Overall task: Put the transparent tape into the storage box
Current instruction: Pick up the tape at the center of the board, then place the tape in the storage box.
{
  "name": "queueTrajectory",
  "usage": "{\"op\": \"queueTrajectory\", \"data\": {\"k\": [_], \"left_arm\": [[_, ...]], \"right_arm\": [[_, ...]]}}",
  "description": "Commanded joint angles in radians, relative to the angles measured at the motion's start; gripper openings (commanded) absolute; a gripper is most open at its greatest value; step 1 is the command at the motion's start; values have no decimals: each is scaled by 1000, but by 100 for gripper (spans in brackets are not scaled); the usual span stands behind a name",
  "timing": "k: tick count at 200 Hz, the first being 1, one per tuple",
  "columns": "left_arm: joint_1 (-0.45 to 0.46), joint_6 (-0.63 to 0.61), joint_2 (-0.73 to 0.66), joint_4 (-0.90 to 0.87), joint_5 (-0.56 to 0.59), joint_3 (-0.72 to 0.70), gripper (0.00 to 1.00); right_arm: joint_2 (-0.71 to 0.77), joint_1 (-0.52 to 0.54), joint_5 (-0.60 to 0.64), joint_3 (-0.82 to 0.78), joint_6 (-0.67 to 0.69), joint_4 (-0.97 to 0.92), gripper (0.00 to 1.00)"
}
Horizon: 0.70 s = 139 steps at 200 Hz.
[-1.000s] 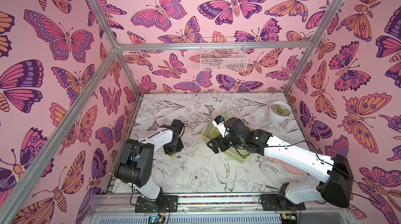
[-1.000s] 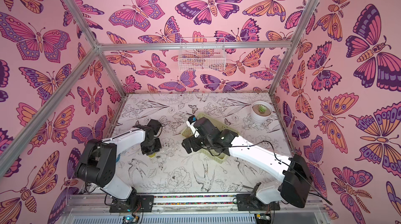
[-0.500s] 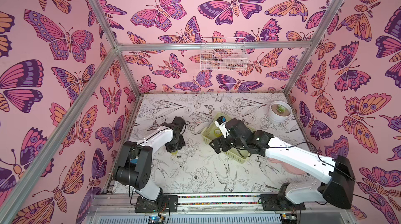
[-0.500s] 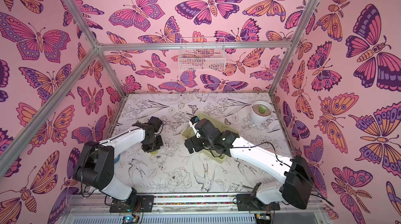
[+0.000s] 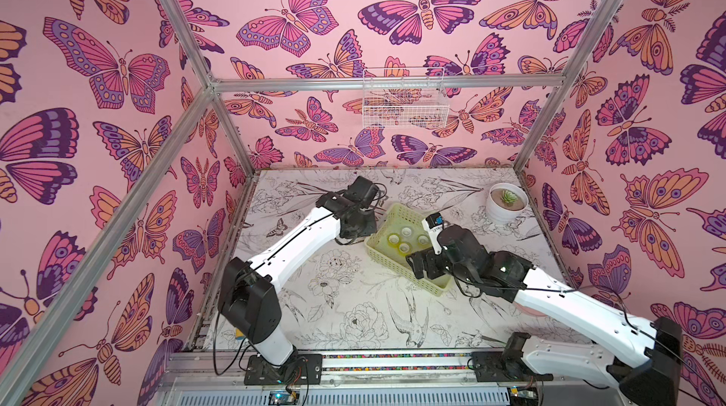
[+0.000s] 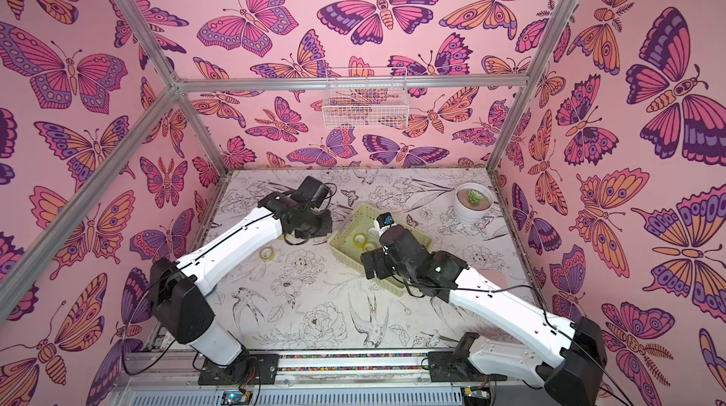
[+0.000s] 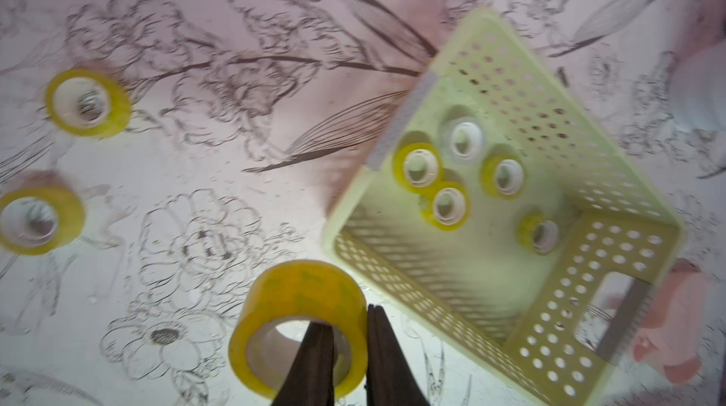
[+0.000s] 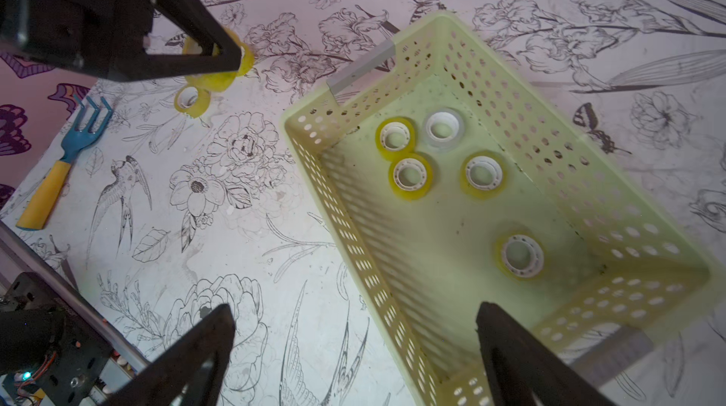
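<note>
The floral-printed bench [image 5: 353, 298] carries the pale yellow-green storage box [image 5: 396, 266] near its middle, turned askew to the edges. The right gripper [image 8: 353, 307] hangs over the box, fingers spread wide and holding nothing, one above the box floor and one outside its long wall. The left gripper [image 7: 347, 319] sits off the box's left side, fingers clenched on the wall of a yellowish transparent tape roll [image 7: 302, 294], which is outside the box. Five tape rolls [image 8: 483, 174] lie flat on the box floor. Two loose rolls [image 7: 88, 103] lie on the bench toward its left edge.
</note>
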<state>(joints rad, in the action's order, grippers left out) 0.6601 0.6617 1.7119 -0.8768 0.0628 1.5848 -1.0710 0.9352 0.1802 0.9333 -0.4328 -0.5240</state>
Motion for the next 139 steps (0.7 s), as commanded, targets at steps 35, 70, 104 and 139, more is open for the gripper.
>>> {"op": "queueTrajectory", "data": {"k": [35,70,104,139], "left_arm": [[137,-81,281,-69,-80,267,7],[197,-104,452,-79,-126,417,7],[226,-117,570,-97,-160,500,8],[234,-119,656,-98,-175,529,8]], "right_arm": [[206,-10,136,-79,-105,-177,99],[345,-12,181,-115,-161,-272,99],[417,-12,191,-122,-200,-352,99],[456,-11,192,-129,-222,-379,99]]}}
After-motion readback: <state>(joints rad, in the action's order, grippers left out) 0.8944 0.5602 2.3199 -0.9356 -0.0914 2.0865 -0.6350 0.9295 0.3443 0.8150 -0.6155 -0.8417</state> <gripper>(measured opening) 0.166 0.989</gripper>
